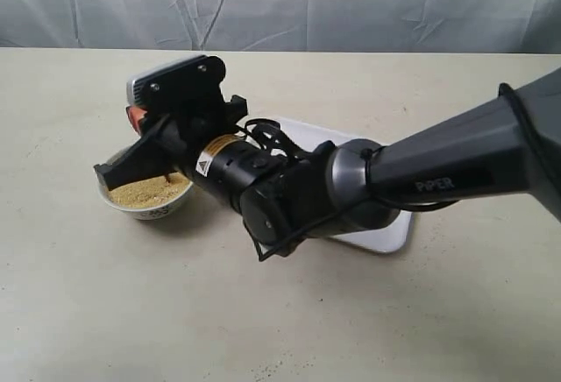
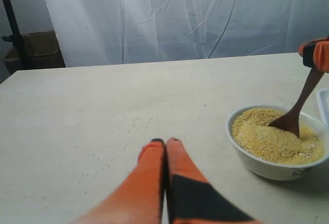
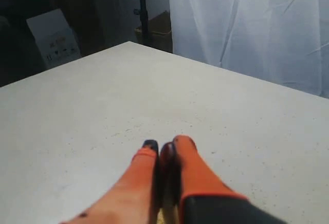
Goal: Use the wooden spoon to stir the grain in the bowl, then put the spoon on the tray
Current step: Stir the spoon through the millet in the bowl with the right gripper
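The white bowl [image 1: 151,211] [image 2: 257,161] stands left of centre, filled with tan grain [image 1: 147,193] [image 2: 267,139]. My right gripper [image 1: 112,172] [image 3: 165,146] reaches across over it and is shut on the slim handle of the wooden spoon [image 3: 167,158] [image 2: 294,117]. The spoon's round end is dug into the grain, and its handle slants up to the orange fingers [image 2: 317,54]. The white tray [image 1: 386,235] lies behind the right arm, mostly hidden by it. My left gripper [image 2: 165,143] hangs shut and empty over bare table, beside the bowl; it does not show in the exterior view.
The right arm's dark body [image 1: 368,185] spans the table from the right and covers most of the tray. Scattered grains lie on the table [image 2: 136,124]. A white curtain [image 2: 180,13] hangs behind the table.
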`<act>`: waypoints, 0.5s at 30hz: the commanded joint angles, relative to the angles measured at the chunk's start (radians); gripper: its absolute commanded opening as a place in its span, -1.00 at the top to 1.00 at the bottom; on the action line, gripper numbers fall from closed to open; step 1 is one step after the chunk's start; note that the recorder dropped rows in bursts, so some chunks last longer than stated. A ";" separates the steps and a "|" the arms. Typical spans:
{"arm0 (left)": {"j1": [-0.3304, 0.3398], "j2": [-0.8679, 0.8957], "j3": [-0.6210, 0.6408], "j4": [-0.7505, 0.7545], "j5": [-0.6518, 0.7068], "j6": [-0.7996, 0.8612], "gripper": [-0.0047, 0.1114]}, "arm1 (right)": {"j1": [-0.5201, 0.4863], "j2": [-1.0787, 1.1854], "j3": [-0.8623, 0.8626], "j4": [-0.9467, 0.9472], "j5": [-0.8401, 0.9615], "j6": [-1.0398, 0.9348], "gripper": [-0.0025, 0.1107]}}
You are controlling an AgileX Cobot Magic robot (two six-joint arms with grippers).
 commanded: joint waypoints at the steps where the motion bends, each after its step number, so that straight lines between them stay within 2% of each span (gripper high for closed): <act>1: 0.001 -0.005 0.005 0.002 -0.013 0.000 0.92 | -0.001 -0.056 -0.003 -0.026 0.001 0.014 0.97; 15: 0.001 -0.005 0.005 0.002 -0.013 0.000 0.92 | 0.020 -0.033 -0.003 -0.144 -0.002 0.092 0.97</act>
